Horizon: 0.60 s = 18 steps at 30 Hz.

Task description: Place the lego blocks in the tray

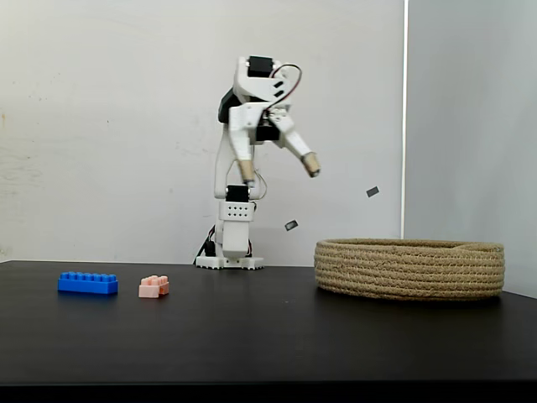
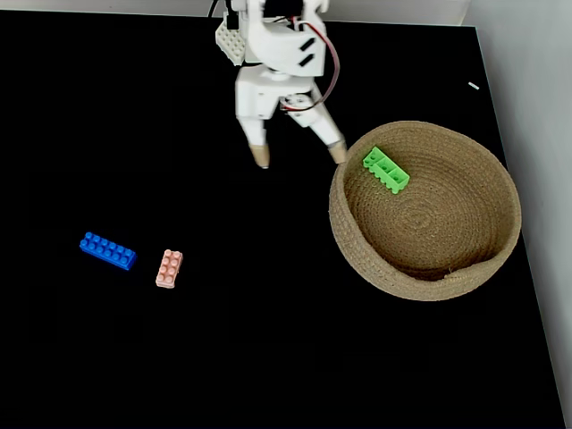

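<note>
My arm (image 1: 239,143) is white moulded plastic with black servo blocks at the joints, a looping red wire near the top, tan-tipped fingers (image 1: 310,164) and a perforated base.

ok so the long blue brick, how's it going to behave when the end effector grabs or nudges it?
The blue brick looks like rigid moulded plastic, so it probably won't flex. It lies flat and low on the black table, so tipping or rolling seems unlikely; a push would probably slide or spin it. Its smooth sides may slip unless the open end effector closes squarely across its narrow width.
</note>
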{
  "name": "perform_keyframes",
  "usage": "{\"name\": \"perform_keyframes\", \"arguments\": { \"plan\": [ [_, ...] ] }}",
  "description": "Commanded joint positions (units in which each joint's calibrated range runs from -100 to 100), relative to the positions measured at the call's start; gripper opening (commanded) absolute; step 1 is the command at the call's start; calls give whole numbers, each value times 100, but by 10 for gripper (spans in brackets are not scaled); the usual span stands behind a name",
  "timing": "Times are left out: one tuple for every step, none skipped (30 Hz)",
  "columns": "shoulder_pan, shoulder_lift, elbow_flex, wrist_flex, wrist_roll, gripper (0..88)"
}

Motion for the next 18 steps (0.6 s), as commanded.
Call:
{"name": "perform_keyframes", "arguments": {
  "plan": [
    [1158,295,-208,-250,361,375],
    [1331,458,-300,-291,435,373],
    [1472,630,-382,-333,488,371],
    [1603,810,-491,-366,532,370],
    [1711,982,-591,-408,567,369],
    [1793,1154,-719,-458,576,365],
    [1867,1344,-883,-483,576,363],
    [1925,1507,-1029,-499,586,363],
    [1974,1670,-1175,-516,596,362],
    [2007,1816,-1284,-574,596,362],
    [2032,1945,-1385,-616,606,362],
    [2049,2074,-1485,-658,611,361],
    [2057,2195,-1558,-708,620,359],
    [2065,2298,-1631,-733,635,357],
    [2073,2401,-1677,-774,645,353],
    [2073,2504,-1740,-808,654,351],
    [2073,2608,-1813,-841,669,349],
    [2082,2702,-1905,-866,679,349]
  ]
}}
